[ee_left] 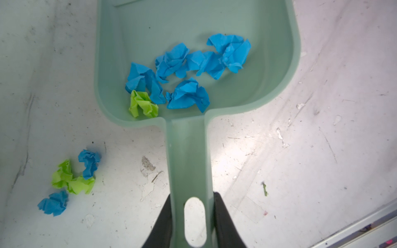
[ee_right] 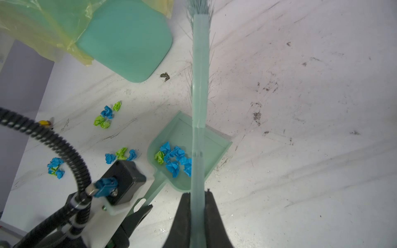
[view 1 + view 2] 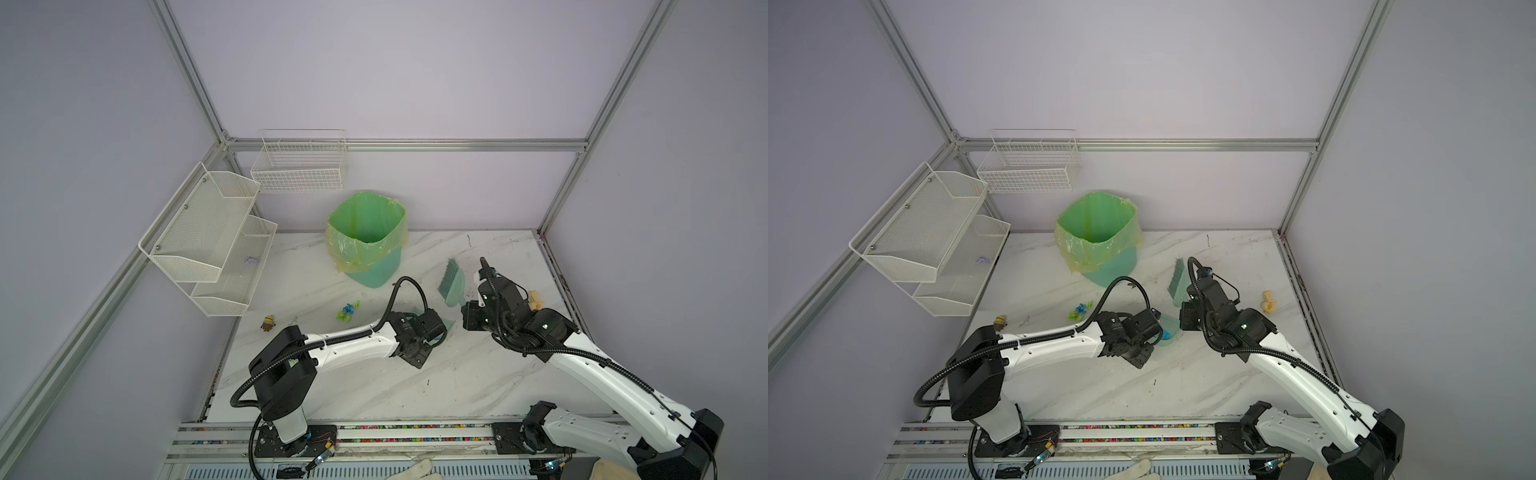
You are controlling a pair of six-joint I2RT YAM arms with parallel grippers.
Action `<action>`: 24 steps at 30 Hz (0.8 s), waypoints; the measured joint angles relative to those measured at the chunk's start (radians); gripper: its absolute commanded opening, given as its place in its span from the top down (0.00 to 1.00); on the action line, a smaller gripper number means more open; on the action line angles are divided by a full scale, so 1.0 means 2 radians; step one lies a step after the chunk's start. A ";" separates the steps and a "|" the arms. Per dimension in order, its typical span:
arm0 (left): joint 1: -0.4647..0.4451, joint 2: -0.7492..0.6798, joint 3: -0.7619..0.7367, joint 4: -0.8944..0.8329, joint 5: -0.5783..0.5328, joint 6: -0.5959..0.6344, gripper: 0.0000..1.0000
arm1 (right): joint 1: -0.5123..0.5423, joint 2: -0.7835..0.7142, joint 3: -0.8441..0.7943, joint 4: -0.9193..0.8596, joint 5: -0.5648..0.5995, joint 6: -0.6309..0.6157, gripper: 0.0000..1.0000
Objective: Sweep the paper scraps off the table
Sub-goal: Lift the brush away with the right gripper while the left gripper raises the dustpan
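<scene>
Left hand [image 1: 193, 206] is gripping the dustpan [image 1: 150, 32] by its handle, fingers narrow on both sides. Right hand [image 2: 197, 199] is pinching the brush [image 2: 200, 75] stem, closed tight on it. The brush is reaching out over the pan toward the bin [image 3: 374, 272]. Its bristles are probably hanging clear of the bench [image 1: 300, 150], but that is hard to tell from these angles.

One batch of paper scraps [image 1: 189, 70] is sitting in the pan, mostly blue, one green. More are lying loose on the bench: a clump [image 1: 71, 180] just beside the handle, a second clump [image 2: 107, 117] nearer the bin, and a third clump [image 2: 55, 167] farther off.

Risks:
- Tipping the pan forward while carrying it is likely to be spilling the light scraps out of the open mouth.
- The loose clumps are sitting behind the pan's back wall, so sweeping now would be shoving them against the wall or handle, not in.
- A hard stroke could be flicking paper off the bench.
- The brush is crossing over the pan, so the arms risk bumping.
</scene>
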State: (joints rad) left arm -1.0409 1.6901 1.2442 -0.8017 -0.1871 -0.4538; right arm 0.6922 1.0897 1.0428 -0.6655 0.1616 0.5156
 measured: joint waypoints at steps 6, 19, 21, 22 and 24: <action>0.002 -0.020 0.025 -0.002 0.000 0.000 1.00 | -0.024 0.036 0.032 0.000 0.036 -0.003 1.00; 0.010 -0.076 0.048 -0.027 -0.030 -0.005 1.00 | -0.117 0.033 0.023 0.013 0.023 -0.025 1.00; 0.014 -0.079 0.062 -0.027 -0.030 -0.005 1.00 | -0.119 0.030 0.018 0.013 0.021 -0.026 1.00; 0.017 -0.080 0.070 -0.026 -0.030 -0.005 1.00 | -0.119 0.028 0.015 0.014 0.020 -0.026 1.00; 0.023 -0.084 0.083 -0.027 -0.027 -0.005 1.00 | -0.120 0.024 0.009 0.014 0.020 -0.026 1.00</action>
State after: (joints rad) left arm -0.9955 1.5223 1.4094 -0.8547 -0.2409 -0.4637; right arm 0.4522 1.1370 1.0615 -0.6376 0.2012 0.4629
